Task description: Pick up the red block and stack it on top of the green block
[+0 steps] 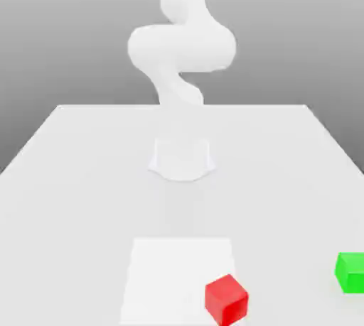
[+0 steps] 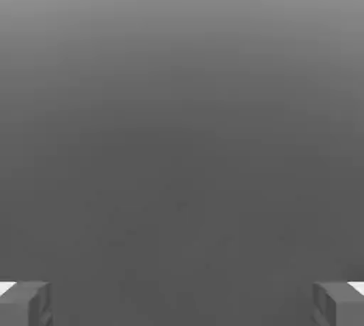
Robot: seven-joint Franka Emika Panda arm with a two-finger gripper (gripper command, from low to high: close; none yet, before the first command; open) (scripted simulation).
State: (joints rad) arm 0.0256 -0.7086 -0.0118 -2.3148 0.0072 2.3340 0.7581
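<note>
On the bench [image 1: 85, 211], with the arm [image 1: 183, 47] toward twelve o'clock, green [image 1: 350, 273] sits near four o'clock and red [image 1: 227, 300] near five, the jaws wide and empty; picking comes first, calling for a descent squared to red's turned faces.

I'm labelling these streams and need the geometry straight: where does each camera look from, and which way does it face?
Exterior view: off the arm, facing the white robot arm across the pale flat table, with the red cube-shaped block and green cube-shaped block at the near side; the arm and its base show.
Hand view: on the robot's hand, looking out past its two widely parted fingers onto a plain grey expanse.
Shared: neither block appears in both; I can't match any surface between them.
</note>
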